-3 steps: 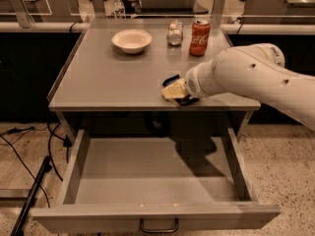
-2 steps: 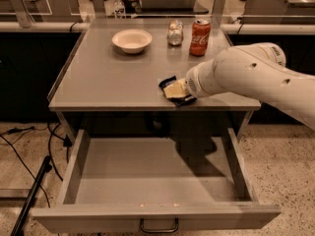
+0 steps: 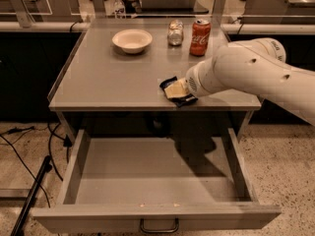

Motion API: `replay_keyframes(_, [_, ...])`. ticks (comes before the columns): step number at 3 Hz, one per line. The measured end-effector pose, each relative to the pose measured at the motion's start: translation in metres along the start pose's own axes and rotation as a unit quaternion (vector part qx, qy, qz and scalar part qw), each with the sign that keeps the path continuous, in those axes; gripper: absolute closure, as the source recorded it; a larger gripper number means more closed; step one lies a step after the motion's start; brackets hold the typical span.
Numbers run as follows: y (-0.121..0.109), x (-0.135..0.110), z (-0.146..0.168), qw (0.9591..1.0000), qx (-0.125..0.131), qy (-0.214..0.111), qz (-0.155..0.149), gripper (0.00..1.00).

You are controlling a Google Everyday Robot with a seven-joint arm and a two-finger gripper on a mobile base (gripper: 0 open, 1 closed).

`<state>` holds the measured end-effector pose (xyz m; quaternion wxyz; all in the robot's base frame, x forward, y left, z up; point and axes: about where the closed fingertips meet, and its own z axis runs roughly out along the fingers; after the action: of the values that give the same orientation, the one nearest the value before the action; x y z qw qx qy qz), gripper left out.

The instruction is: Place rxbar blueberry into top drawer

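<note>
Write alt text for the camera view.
The gripper of the robot arm is at the dark navy-blue snack bar near the grey table's front edge, above the open grey metal drawer. A white bowl and red can stand behind.

my gripper: pale matt plastic, at the table's front edge just right of its middle, at the rxbar blueberry | bar: dark, slightly glossy wrapper | my arm: smooth white plastic shell | table: matt grey top | top drawer: matt grey metal, smooth bottom | cola can: glossy metal | bowl: matt off-white
</note>
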<state>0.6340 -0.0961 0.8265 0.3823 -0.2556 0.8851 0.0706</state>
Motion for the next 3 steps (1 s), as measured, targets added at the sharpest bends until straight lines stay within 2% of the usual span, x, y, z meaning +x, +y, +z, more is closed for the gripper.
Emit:
replay_keyframes(1, [0.003,-0.002,-0.015,0.9994,-0.015,-0.023,-0.02,1.0])
replay_keyframes(2, [0.011,-0.002,-0.048,0.9959,-0.068,-0.059,-0.011,1.0])
replay_keyframes(3, [0.02,0.008,-0.082,0.9876,-0.136,-0.077,-0.015,1.0])
